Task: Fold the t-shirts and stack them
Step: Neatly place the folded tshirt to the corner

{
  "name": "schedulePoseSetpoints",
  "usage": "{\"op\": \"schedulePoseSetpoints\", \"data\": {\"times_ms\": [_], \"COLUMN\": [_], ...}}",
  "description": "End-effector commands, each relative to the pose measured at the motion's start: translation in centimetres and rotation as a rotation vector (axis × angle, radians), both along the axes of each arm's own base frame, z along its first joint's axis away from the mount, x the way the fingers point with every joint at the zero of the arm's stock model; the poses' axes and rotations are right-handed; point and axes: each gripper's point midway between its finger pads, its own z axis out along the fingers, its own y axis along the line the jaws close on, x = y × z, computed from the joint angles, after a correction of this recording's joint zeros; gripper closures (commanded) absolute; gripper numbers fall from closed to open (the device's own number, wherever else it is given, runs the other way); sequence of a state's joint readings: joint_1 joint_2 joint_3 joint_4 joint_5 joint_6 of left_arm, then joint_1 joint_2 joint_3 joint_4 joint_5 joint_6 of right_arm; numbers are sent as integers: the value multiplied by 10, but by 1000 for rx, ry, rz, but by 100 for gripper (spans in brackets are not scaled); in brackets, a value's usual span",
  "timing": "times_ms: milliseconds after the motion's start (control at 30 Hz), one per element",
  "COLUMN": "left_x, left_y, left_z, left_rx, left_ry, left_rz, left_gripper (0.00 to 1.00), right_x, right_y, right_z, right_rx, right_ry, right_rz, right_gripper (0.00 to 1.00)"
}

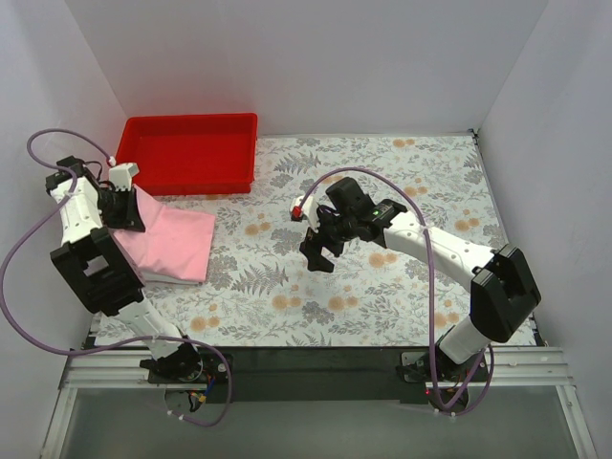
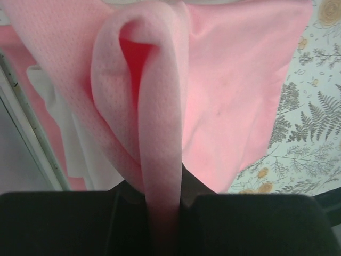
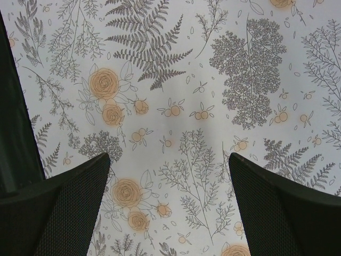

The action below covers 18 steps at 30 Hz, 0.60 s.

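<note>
Left gripper [image 2: 162, 210]: the jaws are pinching tight on a fold of the pink t-shirt [image 1: 180, 241]. In the left wrist view the cloth is running out from between the closed fingers as a narrow strip. It is opening further out into a rolled loop whose hollow is showing a deeper red.

Beyond the pinched fold, the rest of the pink t-shirt is lying spread flat, reaching out to the right over the table. From the top view the left gripper is sitting at the shirt's far left corner, close to the left wall.

A white t-shirt [image 2: 50, 101] is lying under the pink one. It is showing as a pale strip along the pink shirt's near edge and as a patch at its left side. Both shirts are resting on the left part of the table, just in front of the red tray [image 1: 188, 153], which is standing against the back wall.

Right gripper [image 3: 168, 160]: the fingers are standing wide apart and gripping nothing. It is pointing down and hovering over the floral tablecloth [image 1: 402, 182] near the table's middle, well apart from the shirts and the tray. Only leaf and flower print is showing between its fingers.
</note>
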State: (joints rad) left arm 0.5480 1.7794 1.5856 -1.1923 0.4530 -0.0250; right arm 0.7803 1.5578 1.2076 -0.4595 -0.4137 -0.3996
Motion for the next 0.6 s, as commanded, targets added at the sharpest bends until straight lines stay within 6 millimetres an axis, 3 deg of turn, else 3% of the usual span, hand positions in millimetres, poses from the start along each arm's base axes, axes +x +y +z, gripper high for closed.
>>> {"op": "schedulePoseSetpoints", "data": {"times_ms": [0,233,567], "left_x": [1,-5,4], "left_y": [22,35,59], "left_z": [-3,-23,-52], "left_rx": [68,62,117], "left_ry": [-30,1,11], "left_rz": [-7,15,35], "left_gripper": [100,100,100], "right_x": [1,1,0], "right_y": [3,3,3], "right_z": [1,-3,-9], "right_rx": [0,-10,-22], "right_ry": [-3,11,27], "right_rz": [10,12,11], "right_gripper": [2,2,2]}}
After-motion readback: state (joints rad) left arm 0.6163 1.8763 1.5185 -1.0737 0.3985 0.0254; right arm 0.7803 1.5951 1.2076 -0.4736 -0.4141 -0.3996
